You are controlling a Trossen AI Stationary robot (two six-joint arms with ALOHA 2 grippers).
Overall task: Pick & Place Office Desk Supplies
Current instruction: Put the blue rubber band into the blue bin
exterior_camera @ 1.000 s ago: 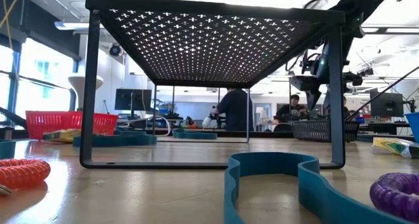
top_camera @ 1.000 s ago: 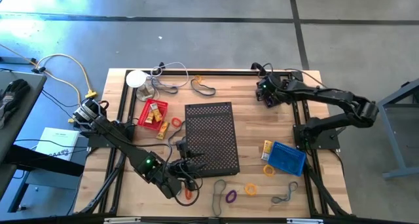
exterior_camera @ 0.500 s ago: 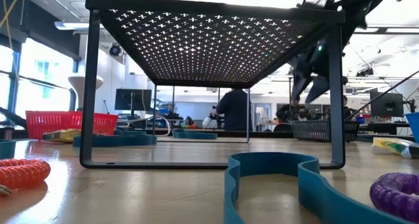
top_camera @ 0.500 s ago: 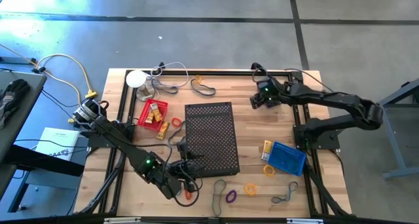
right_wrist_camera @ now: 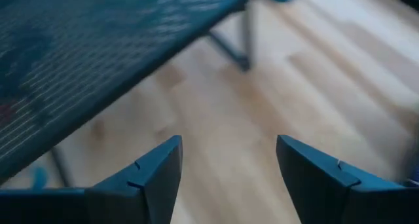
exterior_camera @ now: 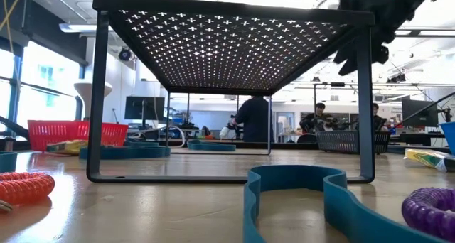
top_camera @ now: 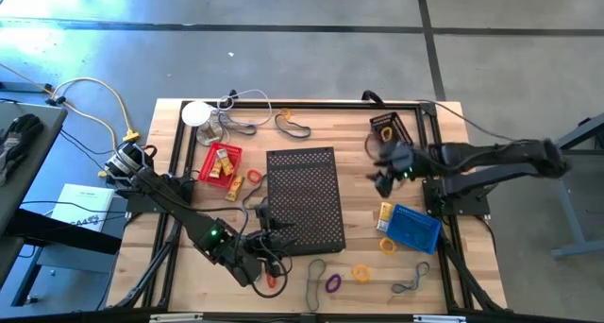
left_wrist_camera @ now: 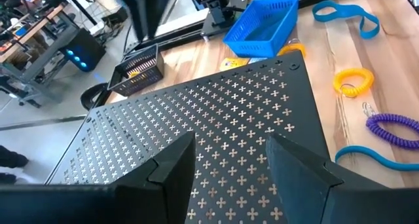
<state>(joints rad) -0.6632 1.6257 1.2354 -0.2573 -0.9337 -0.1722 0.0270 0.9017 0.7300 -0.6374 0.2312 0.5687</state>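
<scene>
Seemingly, the right gripper (top_camera: 385, 171) is travelling empty over bare wood beside the perforated shelf (top_camera: 304, 198), fingers spread and holding nothing. Judging from this, it should be keeping them wide, clearing the shelf edge and descending squarely over one loose item. Nearest the front edge, the red coil (top_camera: 270, 280), purple coil (top_camera: 332, 283) and yellow coil (top_camera: 361, 272) are lying just beside the left gripper (top_camera: 274, 245), which is waiting there with fingers parted, empty. Farther back, the right arm is reaching in raised and outstretched.
</scene>
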